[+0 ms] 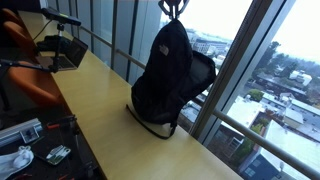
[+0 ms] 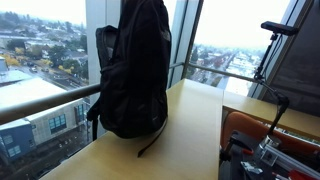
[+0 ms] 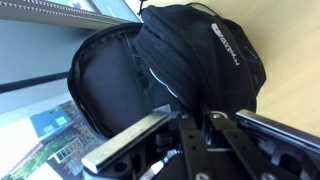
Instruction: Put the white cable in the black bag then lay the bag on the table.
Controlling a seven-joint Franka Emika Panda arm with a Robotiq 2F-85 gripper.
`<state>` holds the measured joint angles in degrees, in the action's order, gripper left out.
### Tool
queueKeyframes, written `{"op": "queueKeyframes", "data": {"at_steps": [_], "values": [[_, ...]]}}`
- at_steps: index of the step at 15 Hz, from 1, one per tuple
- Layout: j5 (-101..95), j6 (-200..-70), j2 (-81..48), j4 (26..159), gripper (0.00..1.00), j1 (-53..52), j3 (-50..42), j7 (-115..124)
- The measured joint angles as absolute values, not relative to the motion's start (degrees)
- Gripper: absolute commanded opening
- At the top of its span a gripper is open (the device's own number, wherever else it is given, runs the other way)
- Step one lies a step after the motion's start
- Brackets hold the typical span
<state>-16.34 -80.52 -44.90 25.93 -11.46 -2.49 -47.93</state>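
Floor-to-ceiling windows back the table (image 1: 100, 95), where the black bag (image 1: 170, 75) hangs upright from the gripper (image 1: 176, 8) clamped on its top handle; lower it slowly sideways, flap (image 3: 105, 80) open, white cable unseen.

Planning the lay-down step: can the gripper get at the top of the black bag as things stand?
Yes. The gripper is right at the top of the black bag, which hangs from it over the table, with nothing between them. It is already gripping.
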Motion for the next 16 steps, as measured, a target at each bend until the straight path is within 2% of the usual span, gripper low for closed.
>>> {"op": "queueKeyframes", "data": {"at_steps": [16], "values": [[-15.6, -59.2, -41.0, 26.3, 0.03, -28.5, -1.0, -9.0]]}}
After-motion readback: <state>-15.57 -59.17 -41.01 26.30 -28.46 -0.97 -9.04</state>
